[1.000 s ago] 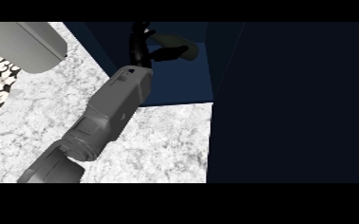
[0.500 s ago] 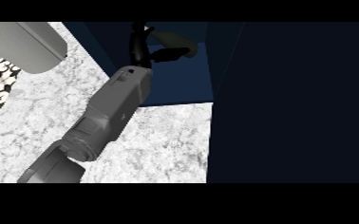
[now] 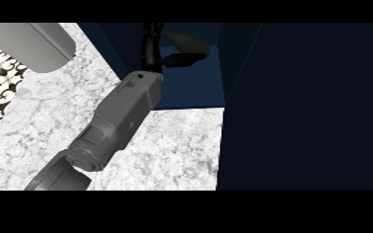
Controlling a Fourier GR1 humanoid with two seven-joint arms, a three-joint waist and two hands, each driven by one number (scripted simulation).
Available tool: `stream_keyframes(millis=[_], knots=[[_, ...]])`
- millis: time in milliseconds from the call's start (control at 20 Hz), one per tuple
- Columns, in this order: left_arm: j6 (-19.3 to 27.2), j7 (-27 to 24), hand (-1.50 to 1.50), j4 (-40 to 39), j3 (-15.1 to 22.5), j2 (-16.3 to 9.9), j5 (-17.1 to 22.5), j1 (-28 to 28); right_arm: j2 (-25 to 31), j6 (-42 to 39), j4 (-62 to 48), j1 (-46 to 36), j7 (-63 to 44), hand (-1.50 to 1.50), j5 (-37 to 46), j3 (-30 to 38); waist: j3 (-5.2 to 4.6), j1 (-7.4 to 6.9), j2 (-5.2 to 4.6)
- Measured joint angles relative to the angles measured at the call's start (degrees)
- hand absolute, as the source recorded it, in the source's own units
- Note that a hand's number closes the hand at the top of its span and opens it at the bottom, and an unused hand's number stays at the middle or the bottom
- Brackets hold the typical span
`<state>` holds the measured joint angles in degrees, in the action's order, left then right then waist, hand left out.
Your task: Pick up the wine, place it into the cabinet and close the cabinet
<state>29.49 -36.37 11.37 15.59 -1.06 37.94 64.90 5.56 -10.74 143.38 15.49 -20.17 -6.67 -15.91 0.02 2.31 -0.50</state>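
one grey forearm (image 3: pixel 120 116) crossed the marbled counter (image 3: pixel 171 148) and reached into the dark blue cabinet (image 3: pixel 193 86). which arm it was could not be told. its black robot hand (image 3: pixel 157 49) sat inside the opening, thumb stretched toward the wine (image 3: pixel 186 39), a dark olive shape deep in the cabinet; whether it pinched the wine could not be told. a grey cylinder (image 3: pixel 40 44) lay at upper left.

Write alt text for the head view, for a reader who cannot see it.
One grey forearm reaches from the lower left across a white marble counter into an open dark blue cabinet, its black hand inside. A dark olive object sits just beyond the hand. A dark cabinet door fills the right side.
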Motion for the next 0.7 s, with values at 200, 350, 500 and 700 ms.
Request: stream_keyframes(millis=[200,350,500,700], knots=[[-2.12,-0.92,-1.50,3.56,-0.41,0.26,0.02,-1.41,0.12,0.12,0.28,0.73,-0.15,-1.50,-0.06,0.28,-0.02,-0.83,0.36],[-2.32,-0.88,-1.50,7.06,-0.42,0.44,-0.13,-3.09,0.30,0.03,0.43,1.75,0.21,-1.50,-0.09,0.60,0.00,-1.52,0.73],[-2.80,-0.14,-1.50,11.31,0.15,0.36,-0.57,-5.26,0.19,0.63,0.50,0.98,-0.75,-1.50,-0.01,0.37,-0.01,-2.12,0.92],[-1.85,0.93,-1.50,18.14,1.89,0.00,-1.20,-9.41,0.39,0.61,0.60,1.71,-0.63,-1.50,0.03,0.21,-0.01,-2.47,1.16]])
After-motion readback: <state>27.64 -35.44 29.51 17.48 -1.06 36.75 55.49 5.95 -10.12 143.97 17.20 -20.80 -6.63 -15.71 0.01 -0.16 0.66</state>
